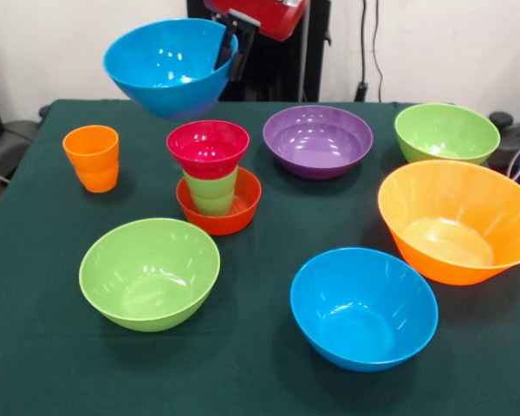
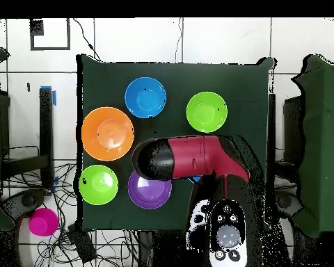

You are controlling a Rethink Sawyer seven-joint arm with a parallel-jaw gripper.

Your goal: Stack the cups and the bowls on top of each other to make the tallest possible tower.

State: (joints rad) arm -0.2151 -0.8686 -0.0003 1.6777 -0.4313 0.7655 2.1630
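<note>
My gripper (image 1: 231,59) is shut on the right rim of a blue bowl (image 1: 165,65), one finger inside and one outside, and holds it tilted in the air above the back left of the table. Just below and to the right stands the tower (image 1: 211,178): a small red-orange bowl (image 1: 234,217) at the base, a light green cup (image 1: 211,192) in it, and a pink bowl (image 1: 208,146) on top. An orange cup (image 1: 92,158) stands alone at the left. In the overhead view the arm (image 2: 194,158) hides the gripper and the tower.
A purple bowl (image 1: 318,140) and a lime green bowl (image 1: 446,132) sit at the back. A very large orange bowl (image 1: 455,221) lies at the right, a second blue bowl (image 1: 362,308) in front, another lime green bowl (image 1: 149,273) front left. A pink object (image 2: 43,221) lies off the table.
</note>
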